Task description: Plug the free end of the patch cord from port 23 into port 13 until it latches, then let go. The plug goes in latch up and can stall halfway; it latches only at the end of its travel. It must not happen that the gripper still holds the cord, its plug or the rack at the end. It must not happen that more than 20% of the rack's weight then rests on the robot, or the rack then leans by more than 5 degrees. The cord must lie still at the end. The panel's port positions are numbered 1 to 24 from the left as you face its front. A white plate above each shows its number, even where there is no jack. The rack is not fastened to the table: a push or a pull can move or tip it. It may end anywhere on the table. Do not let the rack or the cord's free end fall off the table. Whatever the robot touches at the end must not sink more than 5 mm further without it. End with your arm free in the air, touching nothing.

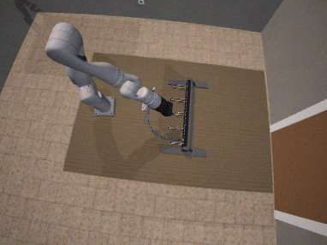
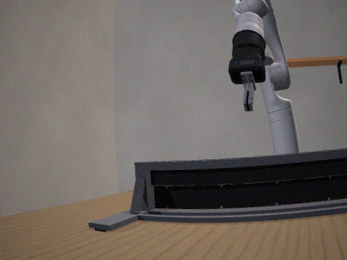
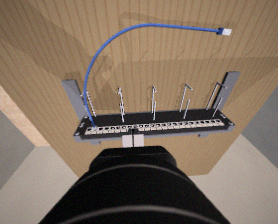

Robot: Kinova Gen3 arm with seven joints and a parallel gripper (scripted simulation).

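The grey rack [image 1: 187, 116] stands on the brown table with its patch panel [image 3: 155, 127] facing the arm. In the wrist view a blue patch cord [image 3: 115, 40] leaves a port near the panel's left end and arcs over the table in front of the panel. Its free plug [image 3: 223, 31] lies on the table top, far from the panel. My gripper [image 3: 133, 134] is shut with nothing between the fingers. It hangs well above the rack [image 2: 245, 186], fingers [image 2: 248, 105] pointing down, roughly over the panel's middle. It also shows in the overhead view [image 1: 169, 110].
Several thin wire cable hooks [image 3: 152, 100] stick out from the panel's front. The rack's two flat feet [image 1: 184, 152] lie on the table. The arm's base plate [image 1: 104, 106] is bolted at the table's left side. The cord's loop [image 1: 151, 126] lies between base and rack.
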